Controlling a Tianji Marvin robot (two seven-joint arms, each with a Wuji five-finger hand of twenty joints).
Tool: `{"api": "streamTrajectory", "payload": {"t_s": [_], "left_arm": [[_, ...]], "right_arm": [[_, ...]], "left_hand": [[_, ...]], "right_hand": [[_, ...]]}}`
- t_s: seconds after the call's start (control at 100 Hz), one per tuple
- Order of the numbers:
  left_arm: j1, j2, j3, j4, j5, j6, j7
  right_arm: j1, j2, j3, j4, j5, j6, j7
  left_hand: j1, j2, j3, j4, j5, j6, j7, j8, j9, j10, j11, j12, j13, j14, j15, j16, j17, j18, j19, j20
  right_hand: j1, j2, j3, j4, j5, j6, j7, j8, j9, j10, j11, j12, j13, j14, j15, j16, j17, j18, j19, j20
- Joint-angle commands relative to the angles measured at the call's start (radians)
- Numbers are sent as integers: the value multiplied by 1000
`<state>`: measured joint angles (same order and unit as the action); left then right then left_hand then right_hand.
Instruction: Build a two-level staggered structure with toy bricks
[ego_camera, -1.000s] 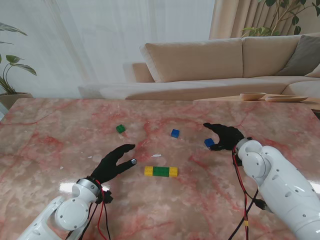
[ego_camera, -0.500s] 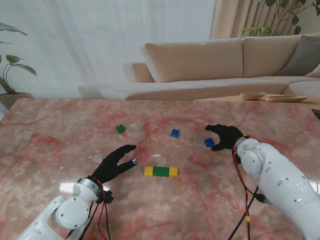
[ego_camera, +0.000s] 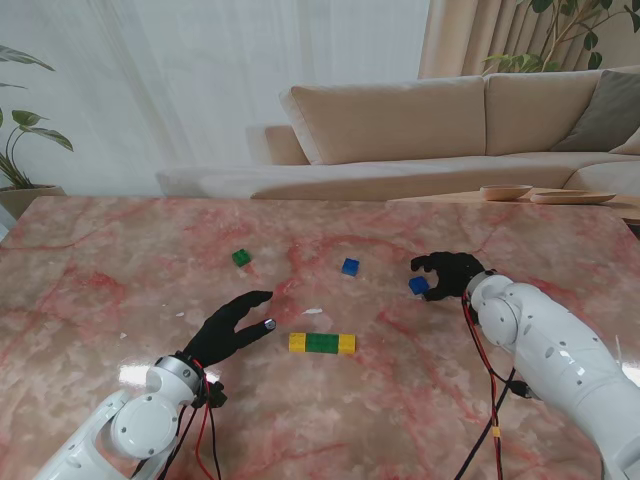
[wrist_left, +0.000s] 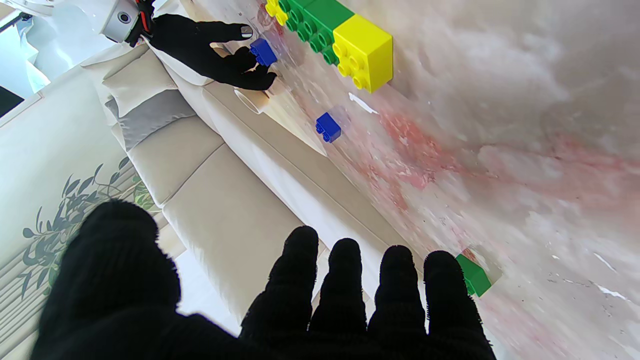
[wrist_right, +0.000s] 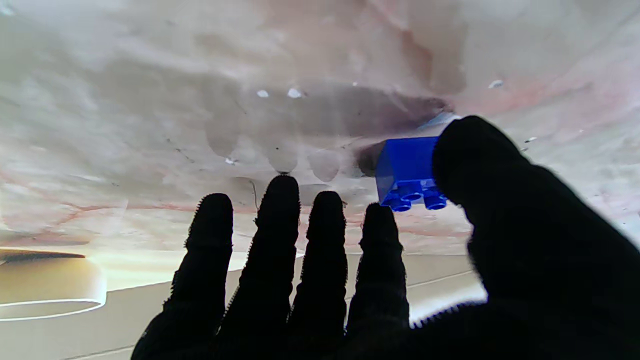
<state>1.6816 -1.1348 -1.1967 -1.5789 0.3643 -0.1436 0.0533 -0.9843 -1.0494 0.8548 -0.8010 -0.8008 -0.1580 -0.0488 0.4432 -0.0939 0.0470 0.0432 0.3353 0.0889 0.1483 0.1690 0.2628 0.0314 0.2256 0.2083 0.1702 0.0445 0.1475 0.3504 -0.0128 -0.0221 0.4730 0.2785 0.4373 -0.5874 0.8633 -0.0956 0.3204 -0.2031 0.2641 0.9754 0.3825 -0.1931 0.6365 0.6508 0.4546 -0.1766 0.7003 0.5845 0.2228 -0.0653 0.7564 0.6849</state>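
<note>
Blue, the small brick (ego_camera: 418, 285) sits right of centre in the stand view, just at the curled fingers of the right hand (ego_camera: 450, 273); the wrist view shows the thumb (wrist_right: 480, 160) against the brick's side, fingers spread, so no grip is closed. Lower centre lies the yellow-green-yellow row (ego_camera: 322, 343), with the left hand (ego_camera: 228, 330) just beside it, fingers apart and empty.

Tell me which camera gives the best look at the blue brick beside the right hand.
The right wrist view: the blue brick is seen close up, studs visible, with the right hand thumb against its side. The stand view shows it small at the fingers. The left wrist view shows it distant, between thumb and fingers.
</note>
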Motion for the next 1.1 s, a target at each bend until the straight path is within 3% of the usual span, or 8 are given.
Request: {"api": "streamTrajectory", "payload": {"t_s": [0.0,0.29,0.44,0.47,0.49,0.61,0.84,1.09], "left_arm": [[6,1,1,0,1,5,-1],[7,2,-1,3,-1,-2,-6],[7,2,-2,4,0,-4,-7],[7,2,-2,4,0,-4,-7],[7,2,-2,4,-1,-4,-8],[8,3,-3,4,-2,-5,-10],[10,2,-3,5,-4,-4,-5],[11,1,-2,8,-7,-8,-3]], "right_arm": [[1,-5,-5,11,6,-3,7],[5,-13,-30,44,26,-3,-24],[2,-17,-36,56,28,-3,-56],[1,-17,-36,56,26,-2,-58],[1,-18,-36,57,27,-3,-60],[4,-22,-46,70,34,-8,-78],[-13,-30,-46,66,41,-1,-101],[-116,-22,64,-80,-11,49,-88]], "left_hand": [[12,12,-7,9,30,-32,11,5,-8,-25,-12,-5,16,-52,-35,-12,-3,-45,-29,-11],[12,13,-6,9,25,-36,9,4,-8,-25,-12,-5,16,-52,-35,-12,-3,-45,-37,-12],[12,14,-6,9,32,-42,13,6,-10,-25,-14,-6,14,-53,-36,-12,-4,-47,-44,-14],[12,15,-6,9,31,-43,13,6,-10,-25,-13,-6,13,-53,-37,-12,-4,-47,-46,-15],[12,15,-6,9,32,-43,13,6,-10,-25,-13,-6,14,-54,-36,-12,-5,-48,-47,-15],[14,15,-5,9,32,-41,13,6,-10,-24,-13,-6,12,-53,-37,-12,-5,-48,-53,-16],[15,18,-5,8,32,-40,12,6,-11,-25,-14,-6,12,-54,-38,-12,-4,-50,-63,-17],[16,19,-6,7,34,-37,12,6,-11,-24,-14,-6,12,-53,-38,-12,-3,-50,-72,-16]], "right_hand": [[31,-28,33,-46,35,-38,12,23,38,-35,23,34,34,-34,39,37,12,4,43,34],[36,-17,47,-45,121,-45,146,114,172,-73,84,121,143,-54,110,84,82,15,127,57],[41,-21,52,-43,170,-96,308,167,240,-83,108,141,190,-57,140,106,108,22,164,51],[45,-21,40,-67,175,-106,347,165,256,-86,109,142,202,-57,145,110,115,22,172,51],[49,-22,32,-80,168,-111,388,124,263,-85,108,147,207,-58,145,115,116,23,177,46],[75,-25,-10,-131,177,-137,489,52,300,-91,111,156,231,-59,157,128,127,25,191,46],[92,-29,-33,-157,219,-162,563,-47,382,-92,108,217,288,-59,185,149,159,31,240,65],[94,-51,25,-171,290,-179,590,-133,489,-78,62,261,357,-49,200,164,200,40,297,84]]}}
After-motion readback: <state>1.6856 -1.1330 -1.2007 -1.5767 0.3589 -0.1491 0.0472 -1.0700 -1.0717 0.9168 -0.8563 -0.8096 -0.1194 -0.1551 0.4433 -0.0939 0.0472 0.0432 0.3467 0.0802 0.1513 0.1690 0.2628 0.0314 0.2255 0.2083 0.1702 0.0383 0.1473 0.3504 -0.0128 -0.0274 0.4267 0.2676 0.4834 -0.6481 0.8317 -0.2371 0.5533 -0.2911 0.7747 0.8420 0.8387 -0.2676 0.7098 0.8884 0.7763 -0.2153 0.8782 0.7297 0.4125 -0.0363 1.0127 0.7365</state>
